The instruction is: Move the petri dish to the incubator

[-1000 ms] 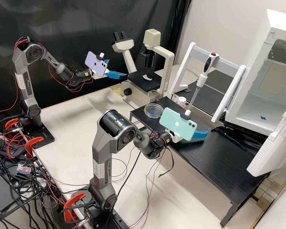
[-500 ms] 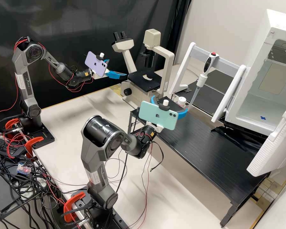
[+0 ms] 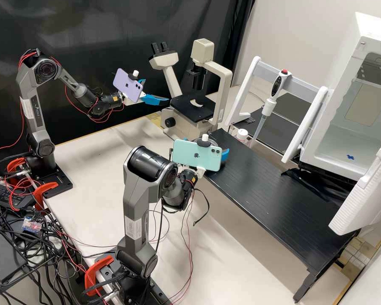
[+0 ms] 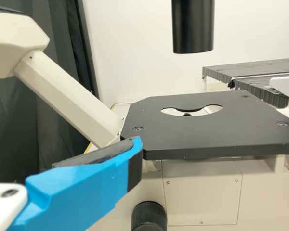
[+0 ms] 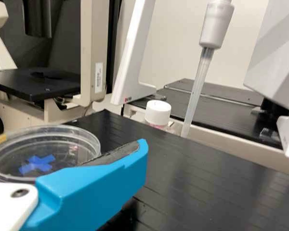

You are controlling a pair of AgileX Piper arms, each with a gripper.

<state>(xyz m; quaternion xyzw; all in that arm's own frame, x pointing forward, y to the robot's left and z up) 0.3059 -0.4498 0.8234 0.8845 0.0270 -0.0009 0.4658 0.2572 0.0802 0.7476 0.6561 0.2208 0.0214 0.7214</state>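
Note:
In the high view, the near arm's right gripper (image 3: 214, 145) is open at the black rack's (image 3: 266, 190) far left end, its phone hiding most of the petri dish. In the right wrist view, the clear dish (image 5: 79, 139) lies flat on the rack, a blue cross showing through it. One finger of the right gripper (image 5: 98, 185) is beside the dish; contact cannot be told. My left gripper (image 3: 156, 91) stands open beside the microscope, and in the left wrist view a finger of the left gripper (image 4: 86, 185) is near the stage. The incubator (image 3: 336, 137) has its door open.
The microscope (image 3: 192, 111) stands past the rack's left end. Behind the rack are a pipette (image 3: 268, 106) on its stand and a white-capped bottle (image 3: 241, 134). The incubator's open door (image 3: 360, 195) juts over the rack's right end. Loose cables hang below the near arm.
The right gripper has moved left along the rack from its middle to the dish, which its phone now mostly covers. The left arm has kept still.

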